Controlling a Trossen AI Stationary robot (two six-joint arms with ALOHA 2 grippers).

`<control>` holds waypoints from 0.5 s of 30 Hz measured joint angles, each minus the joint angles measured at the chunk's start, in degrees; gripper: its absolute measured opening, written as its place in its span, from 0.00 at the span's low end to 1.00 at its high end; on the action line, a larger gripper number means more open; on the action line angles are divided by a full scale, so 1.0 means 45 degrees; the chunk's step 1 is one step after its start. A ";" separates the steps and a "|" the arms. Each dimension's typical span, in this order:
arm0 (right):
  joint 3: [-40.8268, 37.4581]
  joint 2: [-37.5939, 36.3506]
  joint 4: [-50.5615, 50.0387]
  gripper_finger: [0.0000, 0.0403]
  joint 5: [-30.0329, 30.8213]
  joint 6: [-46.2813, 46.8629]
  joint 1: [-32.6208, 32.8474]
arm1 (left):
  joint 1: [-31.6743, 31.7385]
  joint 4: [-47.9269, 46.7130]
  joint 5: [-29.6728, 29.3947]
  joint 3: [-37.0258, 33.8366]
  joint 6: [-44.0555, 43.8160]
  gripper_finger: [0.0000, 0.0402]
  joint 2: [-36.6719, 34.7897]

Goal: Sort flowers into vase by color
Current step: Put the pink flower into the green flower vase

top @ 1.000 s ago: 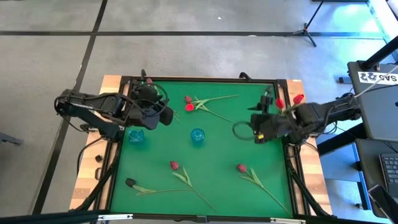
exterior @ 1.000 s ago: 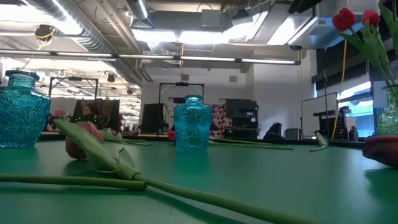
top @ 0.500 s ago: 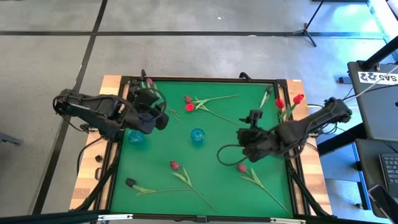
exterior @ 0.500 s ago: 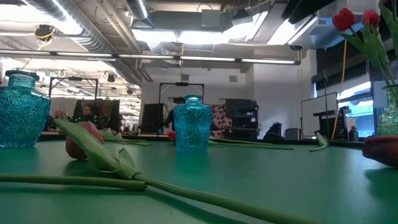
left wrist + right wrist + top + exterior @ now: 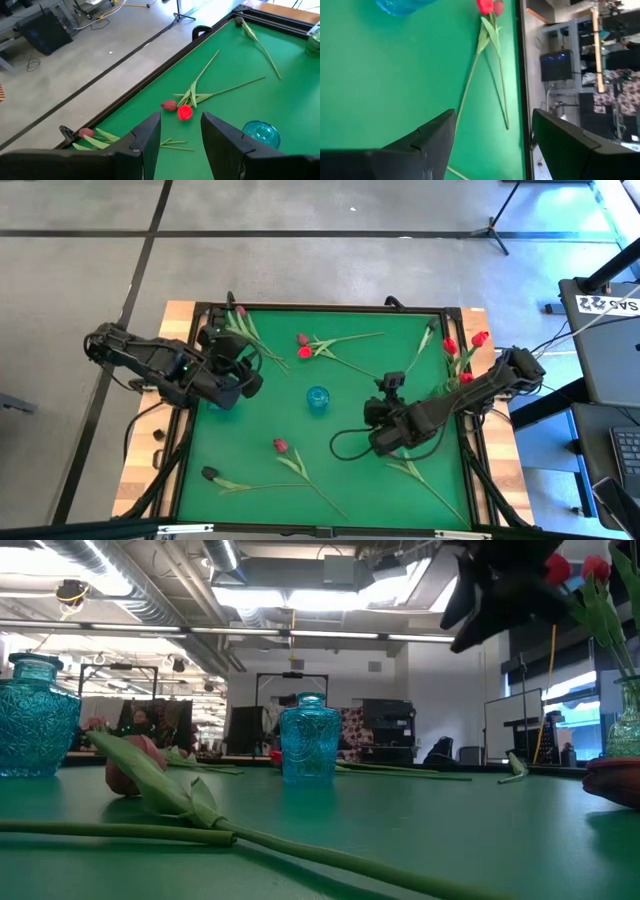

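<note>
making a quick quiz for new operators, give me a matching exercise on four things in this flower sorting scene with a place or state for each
Things:
1. middle vase
2. black tulip
3. right tool
4. red tulips

Places or states:
A. lies flat near the left edge of the table
B. stand upright at the table's right edge
C. stands mid-table with no flower in it
D. open, holding nothing, over the table's right half

Pairs: 1-C, 2-A, 3-D, 4-B
</note>
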 joint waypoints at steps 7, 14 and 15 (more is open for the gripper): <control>0.0000 0.0134 -0.0096 0.66 0.0082 0.0659 -0.1252 | -0.0145 -0.0265 -0.0208 0.0000 -0.0394 0.34 0.0002; 0.0000 -0.0696 0.0723 0.66 -0.1848 -0.0867 -0.2971 | -0.0141 -0.0273 -0.0458 0.0000 -0.0797 0.34 0.0003; 0.0000 -0.1021 0.0925 0.66 -0.2366 -0.1168 -0.3101 | -0.0141 -0.0280 -0.0457 0.0000 -0.0877 0.34 0.0003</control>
